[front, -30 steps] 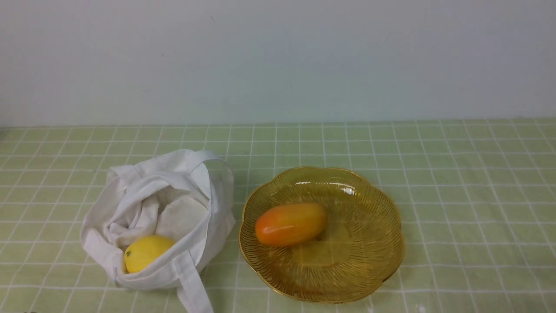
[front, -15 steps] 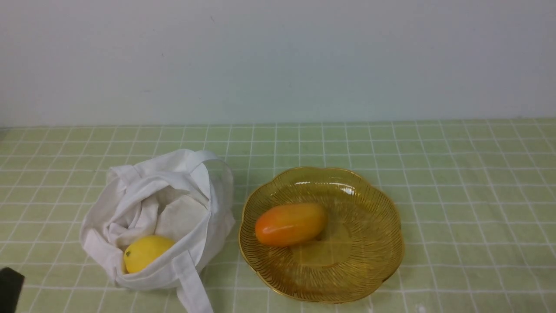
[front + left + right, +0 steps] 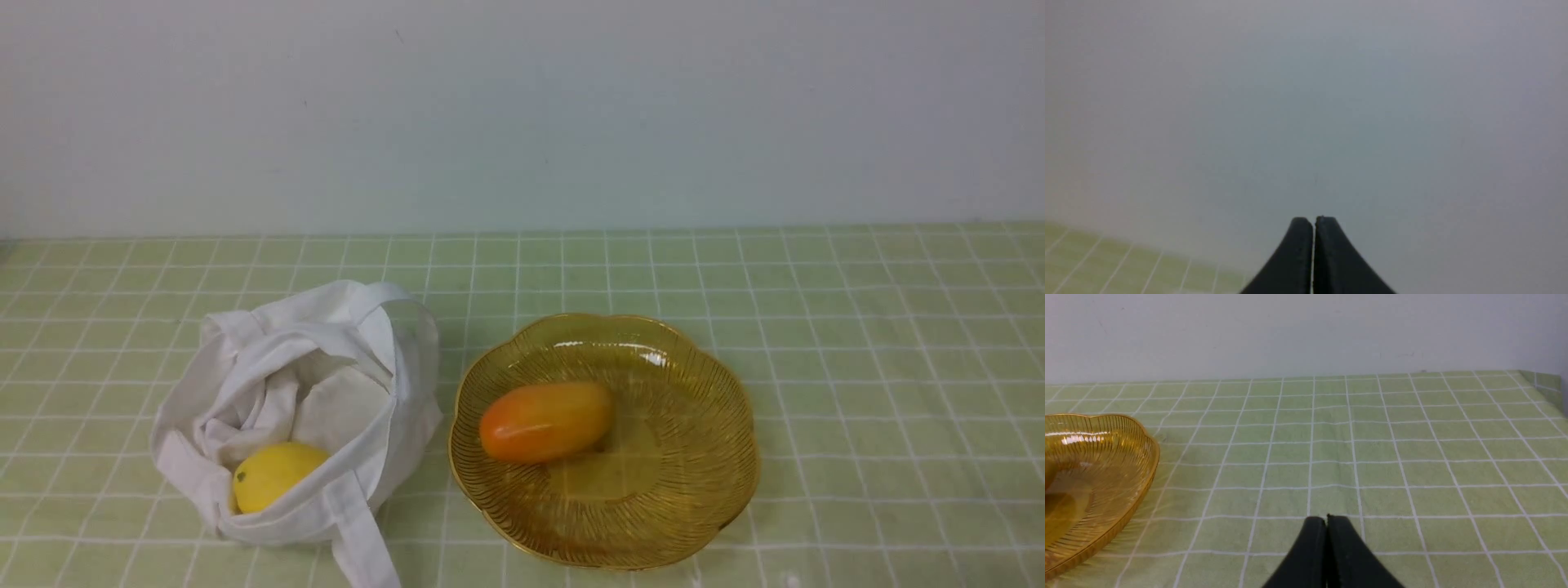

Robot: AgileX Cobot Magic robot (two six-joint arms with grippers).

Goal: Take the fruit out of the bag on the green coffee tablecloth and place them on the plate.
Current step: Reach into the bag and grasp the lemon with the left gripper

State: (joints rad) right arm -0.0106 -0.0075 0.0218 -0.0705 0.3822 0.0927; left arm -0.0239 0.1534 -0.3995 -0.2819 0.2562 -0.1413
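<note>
Landmark: the plate (image 3: 694,457), amber glass with a scalloped rim, resting flat on the green coffee tablecloth (image 3: 857,327). We note one orange-red oblong fruit (image 3: 545,421) lying on its side inside the plate, on the half towards the robot's left. The bag (image 3: 245,367) sits just beside the plate on the robot's left. Its cloth comes very close to the plate rim, and we cannot tell whether the two touch. The bag is slumped with its mouth open upward, and one strap trails from it over the cloth towards the robot. The fruit (image 3: 273,474), yellow and oval, lies inside the bag at the near side of the mouth. It is partly covered by the bag's front edge and well apart from the plate. The right gripper (image 3: 1326,520), seen in its wrist view, has its two black jaws pressed together with nothing between them. It is low over bare tablecloth, apart from the plate, whose rim shows at the edge of that view. The left gripper (image 3: 1314,222) likewise has its jaws closed and empty. Its wrist view is blurred and shows mostly the pale wall (image 3: 1331,102) plus a corner of tablecloth, so we cannot place it relative to the plate.
</note>
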